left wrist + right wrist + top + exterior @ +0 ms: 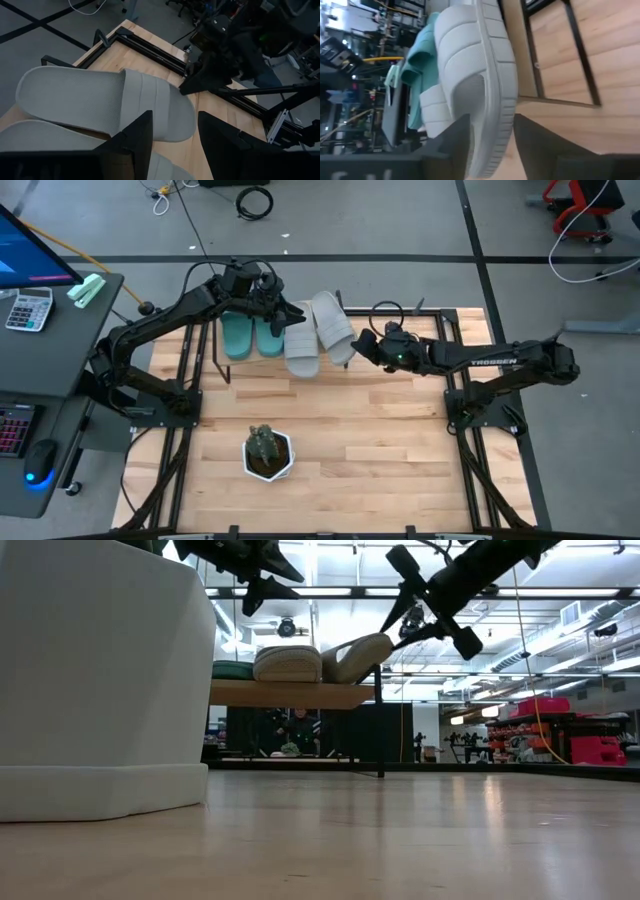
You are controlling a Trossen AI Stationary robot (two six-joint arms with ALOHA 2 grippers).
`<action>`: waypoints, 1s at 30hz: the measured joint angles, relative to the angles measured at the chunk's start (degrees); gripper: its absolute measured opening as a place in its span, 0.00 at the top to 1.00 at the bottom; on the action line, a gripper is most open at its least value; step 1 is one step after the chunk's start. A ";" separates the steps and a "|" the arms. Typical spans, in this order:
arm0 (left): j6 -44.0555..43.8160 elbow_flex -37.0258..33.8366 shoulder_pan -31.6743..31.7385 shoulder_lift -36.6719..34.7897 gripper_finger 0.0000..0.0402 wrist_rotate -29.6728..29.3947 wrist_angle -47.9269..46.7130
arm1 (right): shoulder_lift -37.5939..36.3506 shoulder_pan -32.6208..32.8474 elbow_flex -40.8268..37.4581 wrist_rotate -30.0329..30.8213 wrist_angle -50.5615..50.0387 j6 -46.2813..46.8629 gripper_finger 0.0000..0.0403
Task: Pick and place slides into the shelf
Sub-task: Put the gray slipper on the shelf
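The shelf (225, 370) is mostly hidden under the slides (318, 330). The white pot (95, 680) is cut off by the low view's edge. Someone far behind is too small to make out.

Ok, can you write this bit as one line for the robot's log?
left gripper: open above wooden shelf | right gripper: open at tilted grey rubber slide | teal slides: shelved

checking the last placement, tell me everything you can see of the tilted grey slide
The tilted grey slide is a light grey, rubbery sandal with a wide ribbed strap and grooved sole edge. It lies askew at the shelf's right end, propped up on the black end frame. The right pincer is right beside it; contact is unclear.
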 joint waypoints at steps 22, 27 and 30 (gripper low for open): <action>0.96 -0.02 -0.02 0.00 0.60 0.00 0.16 | 3.97 3.58 0.02 2.54 4.61 1.62 0.96; 1.07 -0.02 0.00 0.00 0.60 -0.02 0.14 | 3.84 3.67 0.00 2.53 5.54 1.53 0.97; 1.05 -0.02 -0.02 0.00 0.60 -0.02 0.12 | 3.84 4.32 0.00 2.56 5.65 1.72 0.97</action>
